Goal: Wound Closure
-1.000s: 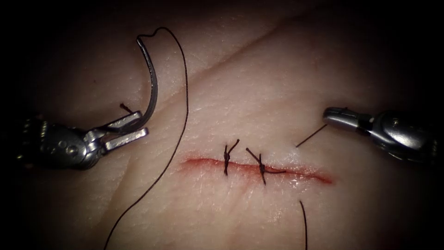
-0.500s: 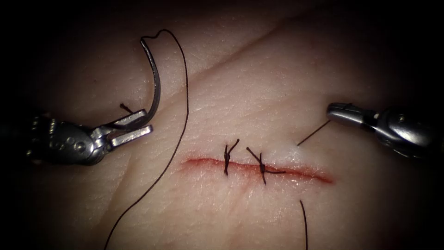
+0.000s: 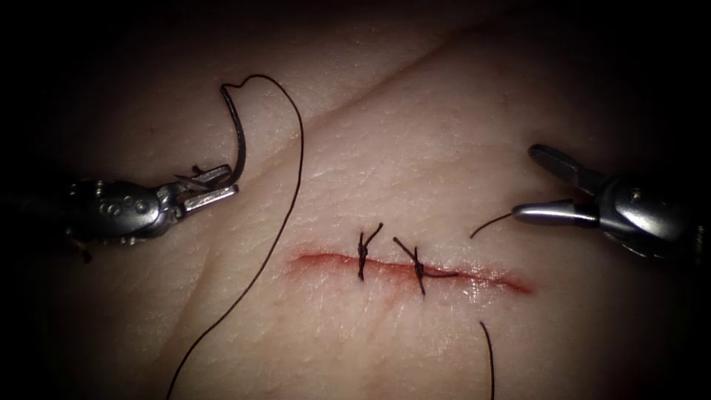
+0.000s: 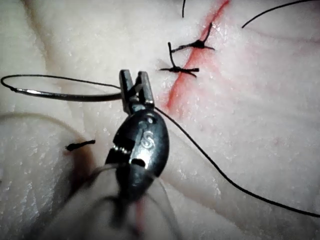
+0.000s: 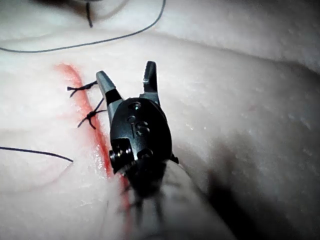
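The needle (image 3: 239, 141) is gripped in the left tool (image 3: 211, 189), at the left of the endoscope frame, well to the left of the cut (image 3: 415, 268). The jaws are clamped on it near its pointed end, low on the curve. From that grip the needle's long axis rises almost straight up the frame, bowing a little to the right, and hooks over at the upper left, where the thread (image 3: 292, 178) joins it. It lies clear of the tissue (image 3: 370, 185), not in it. In the left wrist view the needle (image 4: 65, 94) runs out sideways from the left tool (image 4: 135, 90).

From the needle's top the thread arches right, then falls in a long line down the frame, passing left of the cut and out at the lower left.

The left arm is the nearer to the needle. The right tool (image 3: 552, 185), at the right of the frame, is spread wide and holds nothing, well apart from the needle across the whole cut. A short thread end (image 3: 489, 224) curls just left of its lower jaw, apparently free. The right wrist view shows the right tool (image 5: 127, 85) parted above the tissue.

Two knotted stitches (image 3: 363, 255) cross the cut's middle; its right part lies unstitched, with red fluid (image 3: 511, 283) along it.
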